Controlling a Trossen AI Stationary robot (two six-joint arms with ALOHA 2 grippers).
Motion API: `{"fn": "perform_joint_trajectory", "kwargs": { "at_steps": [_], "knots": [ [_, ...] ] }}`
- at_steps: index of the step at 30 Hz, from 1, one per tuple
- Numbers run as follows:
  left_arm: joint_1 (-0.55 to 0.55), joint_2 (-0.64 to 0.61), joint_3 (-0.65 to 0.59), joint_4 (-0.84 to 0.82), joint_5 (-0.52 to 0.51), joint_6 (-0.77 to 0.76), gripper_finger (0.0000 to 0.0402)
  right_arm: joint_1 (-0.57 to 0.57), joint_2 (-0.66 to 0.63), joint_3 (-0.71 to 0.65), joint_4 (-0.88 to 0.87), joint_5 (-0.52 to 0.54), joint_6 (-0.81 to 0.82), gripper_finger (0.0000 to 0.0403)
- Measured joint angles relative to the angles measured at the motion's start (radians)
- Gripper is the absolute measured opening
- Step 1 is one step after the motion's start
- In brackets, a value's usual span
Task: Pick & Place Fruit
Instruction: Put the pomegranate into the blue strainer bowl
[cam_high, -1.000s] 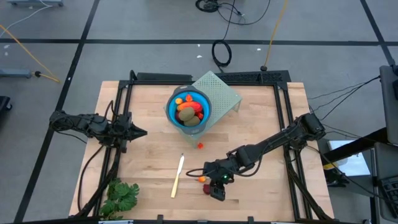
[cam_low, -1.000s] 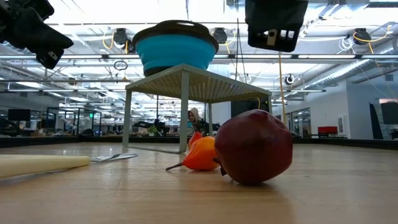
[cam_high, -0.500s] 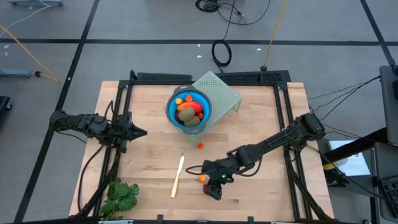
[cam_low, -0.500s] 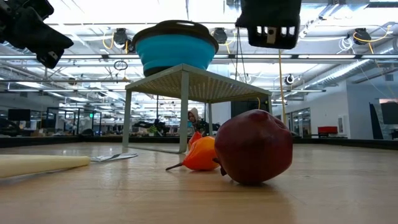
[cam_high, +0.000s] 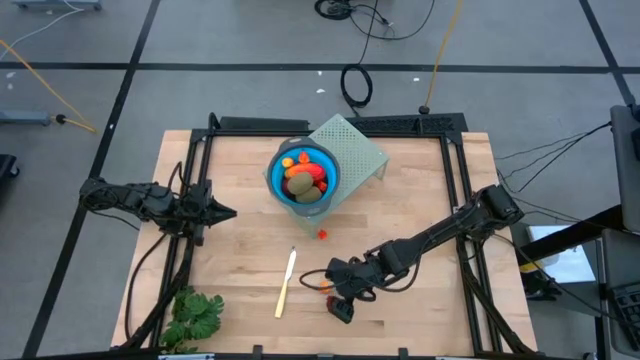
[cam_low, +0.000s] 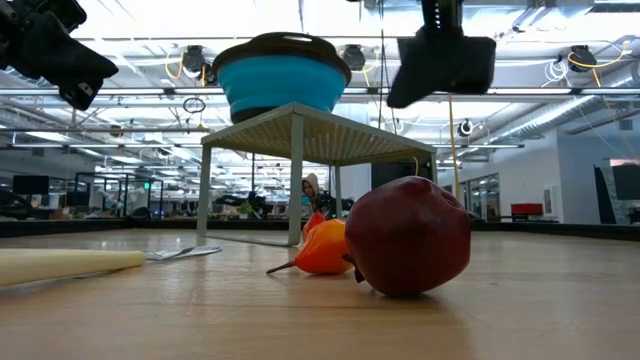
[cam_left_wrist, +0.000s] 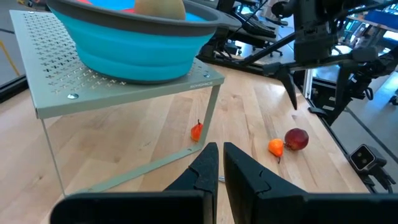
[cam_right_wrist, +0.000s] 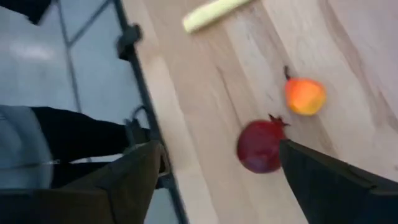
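- We hover our right gripper (cam_high: 340, 308), fingers spread and empty, above the dark red ball (cam_right_wrist: 261, 147) near the tabletop's front edge.
- Next, we judge: lower, close.

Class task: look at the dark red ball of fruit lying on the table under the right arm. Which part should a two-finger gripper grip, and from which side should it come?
Grip the dark red ball across its widest middle, coming straight down from above. It is round and sits free on the table, so its sides are open; the small orange fruit lies close on one side, so set the fingers away from it. The right gripper, open, already hangs over it.
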Motion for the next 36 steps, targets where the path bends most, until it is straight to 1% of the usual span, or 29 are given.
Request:
{"fn": "perform_joint_trajectory", "kwargs": {
  "at_steps": [2,9,17,21,26,29,36],
  "knots": [
    [0.000,0.000,0.000,0.000,0.000,0.000,0.0024,0.002,0.021,0.001,0.030,0.000,-0.001,0.0331],
    [0.000,0.000,0.000,0.000,0.000,0.001,0.0024,0.013,0.060,0.002,0.027,0.022,0.008,0.0332],
    [0.000,0.000,0.000,-0.001,0.000,0.006,0.0024,0.028,0.072,0.001,-0.062,0.098,0.008,0.0332],
    [0.000,0.000,0.000,-0.001,0.000,0.008,0.0024,0.035,0.071,0.000,-0.034,0.101,0.003,0.0332],
    [0.000,0.000,0.000,-0.006,0.000,0.008,0.0024,0.045,0.095,0.001,-0.035,0.124,0.001,0.0332],
    [0.000,0.000,0.000,-0.006,0.000,0.008,0.0024,0.047,0.118,0.003,0.001,0.124,-0.002,0.0332],
    [0.000,0.000,0.000,-0.007,0.000,0.017,0.0024,0.047,0.139,0.001,-0.010,0.129,-0.047,0.0332]
  ]
}}
